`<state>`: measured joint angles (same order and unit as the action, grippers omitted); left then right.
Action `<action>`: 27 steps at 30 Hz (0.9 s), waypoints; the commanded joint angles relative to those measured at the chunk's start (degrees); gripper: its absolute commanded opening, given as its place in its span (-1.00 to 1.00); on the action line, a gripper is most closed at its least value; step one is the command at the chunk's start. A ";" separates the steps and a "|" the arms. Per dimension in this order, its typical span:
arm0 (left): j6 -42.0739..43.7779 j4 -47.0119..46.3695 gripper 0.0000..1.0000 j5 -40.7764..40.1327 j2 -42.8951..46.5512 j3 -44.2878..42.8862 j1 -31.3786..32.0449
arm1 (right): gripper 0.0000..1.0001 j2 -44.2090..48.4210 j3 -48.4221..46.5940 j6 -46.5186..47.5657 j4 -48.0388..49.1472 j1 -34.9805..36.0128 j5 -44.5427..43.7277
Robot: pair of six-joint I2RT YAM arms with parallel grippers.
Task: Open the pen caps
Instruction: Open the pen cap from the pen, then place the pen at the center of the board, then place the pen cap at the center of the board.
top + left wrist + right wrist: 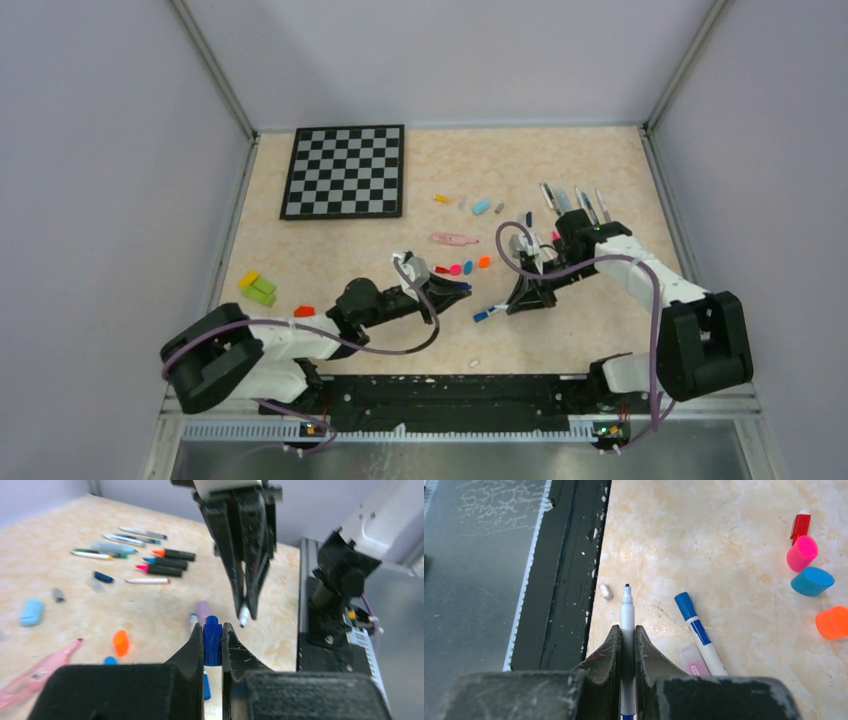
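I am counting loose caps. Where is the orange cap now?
The orange cap lies near the middle of the top view, at the right end of a short row of caps, next to the blue cap.

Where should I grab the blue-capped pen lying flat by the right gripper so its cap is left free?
Grip the blue-capped pen by its white barrel just behind the blue band, coming straight down and closing across its length. It lies flat, so only its sides offer hold, and the blue cap is left free. Avoid the pale lilac piece beside its rear.
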<state>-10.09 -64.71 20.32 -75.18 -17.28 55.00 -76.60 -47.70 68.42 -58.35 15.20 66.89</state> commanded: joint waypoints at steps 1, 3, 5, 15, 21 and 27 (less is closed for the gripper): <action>1.19 4.66 -1.00 -5.55 7.49 1.64 -1.94 | -1.00 0.02 -0.48 -0.86 0.25 -0.17 -2.57; 0.61 6.46 -1.00 -4.95 9.39 2.46 -2.68 | -1.00 0.05 -0.30 -2.11 1.37 -0.24 -3.52; -1.15 10.06 -1.00 -4.75 10.37 2.28 -3.57 | -1.00 0.51 0.12 -5.55 4.38 -1.13 -4.71; -13.23 28.33 -1.00 -8.08 7.12 -5.17 -4.82 | -1.00 14.14 10.05 -37.59 37.31 -21.54 -23.08; -10.26 43.64 -1.00 -4.53 -7.68 -25.44 -3.61 | -1.00 11.66 9.59 -44.49 43.71 -36.99 -27.90; -4.64 50.38 -1.00 -9.72 -19.93 -39.51 -1.34 | -1.00 3.37 7.24 -45.35 49.33 -44.75 -30.01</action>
<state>-19.00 -21.43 13.58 -89.69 -49.89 52.40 -68.60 -37.82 26.11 -14.92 -27.05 39.59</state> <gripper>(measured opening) 0.098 0.048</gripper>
